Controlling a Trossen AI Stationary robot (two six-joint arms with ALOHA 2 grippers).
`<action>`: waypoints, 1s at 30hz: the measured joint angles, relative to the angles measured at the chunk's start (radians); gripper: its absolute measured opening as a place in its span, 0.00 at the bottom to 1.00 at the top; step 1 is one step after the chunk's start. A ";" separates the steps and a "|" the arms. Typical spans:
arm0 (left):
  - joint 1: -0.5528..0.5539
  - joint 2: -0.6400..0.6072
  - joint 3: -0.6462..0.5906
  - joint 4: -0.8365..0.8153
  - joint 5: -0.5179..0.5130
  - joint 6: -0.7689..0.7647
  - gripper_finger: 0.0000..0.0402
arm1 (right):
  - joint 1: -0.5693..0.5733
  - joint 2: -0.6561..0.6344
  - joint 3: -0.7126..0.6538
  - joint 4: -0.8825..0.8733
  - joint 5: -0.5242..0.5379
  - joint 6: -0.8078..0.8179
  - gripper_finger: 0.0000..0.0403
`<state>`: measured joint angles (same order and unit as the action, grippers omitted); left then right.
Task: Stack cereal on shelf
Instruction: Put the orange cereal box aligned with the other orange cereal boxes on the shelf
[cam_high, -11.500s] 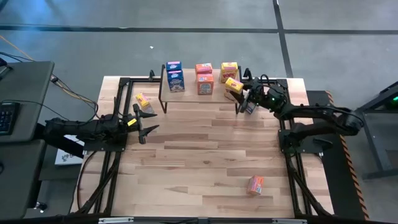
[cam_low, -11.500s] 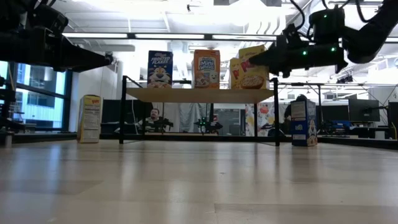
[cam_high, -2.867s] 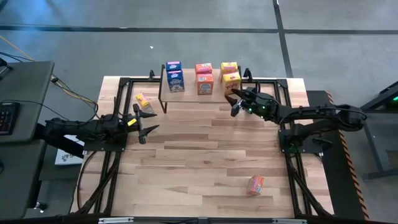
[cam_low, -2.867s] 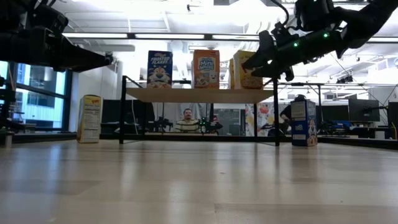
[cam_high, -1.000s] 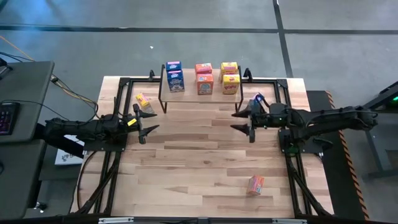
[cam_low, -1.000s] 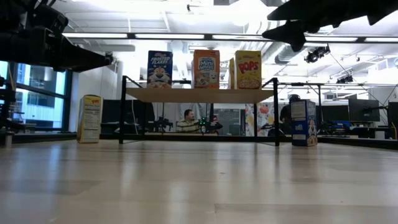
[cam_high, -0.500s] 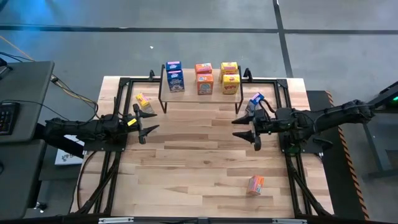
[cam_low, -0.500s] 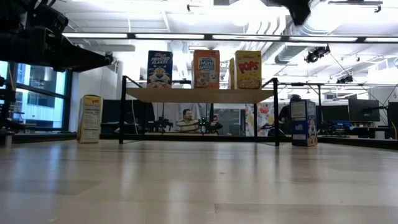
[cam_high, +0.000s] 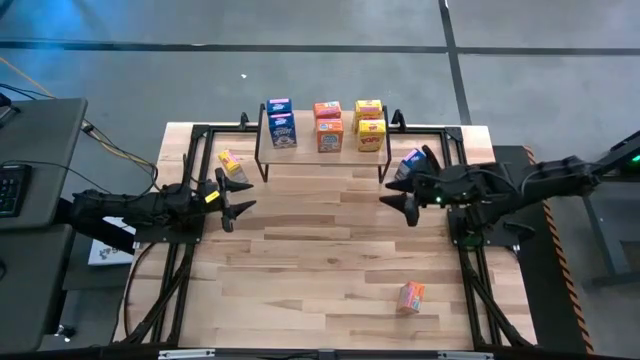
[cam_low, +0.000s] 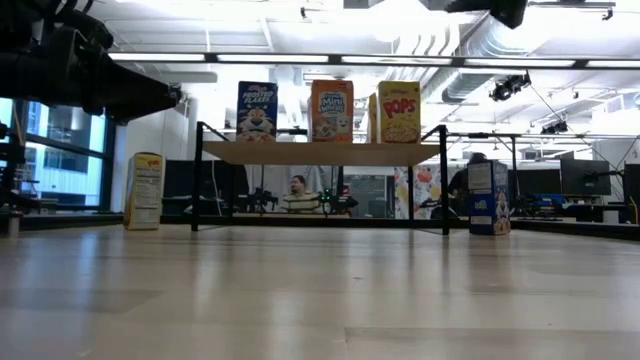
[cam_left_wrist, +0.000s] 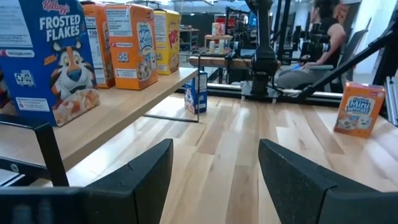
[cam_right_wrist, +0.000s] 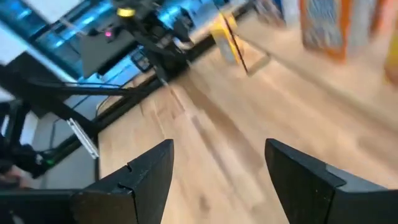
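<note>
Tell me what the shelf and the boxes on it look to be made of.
Shelf: a light wood plank top, matte with faint grain, on thin dark legs that look like painted metal. Cereal boxes: thin printed cardboard with a slight sheen, judging by the crisp folded edges and full-colour fronts. Tabletop: pale wood planks, by the visible seams.

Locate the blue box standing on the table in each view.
High: blue box just off the right end of the shelf.
Low: box right of the shelf's right leg.
Left wrist: box by the shelf's far leg.
Right wrist: cannot tell.
Shared landmark: the shelf.
</note>
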<state>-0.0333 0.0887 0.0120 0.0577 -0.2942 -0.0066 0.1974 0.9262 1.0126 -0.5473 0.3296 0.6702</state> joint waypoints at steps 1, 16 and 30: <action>0.000 0.000 0.000 0.000 0.000 0.000 0.57 | 0.000 0.006 0.018 -0.045 -0.008 0.062 0.61; 0.000 0.000 0.000 0.000 0.008 -0.123 0.57 | 0.044 0.152 0.077 -0.421 -0.413 0.822 0.61; 0.000 0.000 0.000 -0.003 0.007 -0.167 0.57 | 0.313 0.291 0.077 -0.503 -0.514 1.303 0.61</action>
<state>-0.0330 0.0887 0.0120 0.0546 -0.2871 -0.1734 0.5102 1.2172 1.0893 -1.0499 -0.1840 1.9736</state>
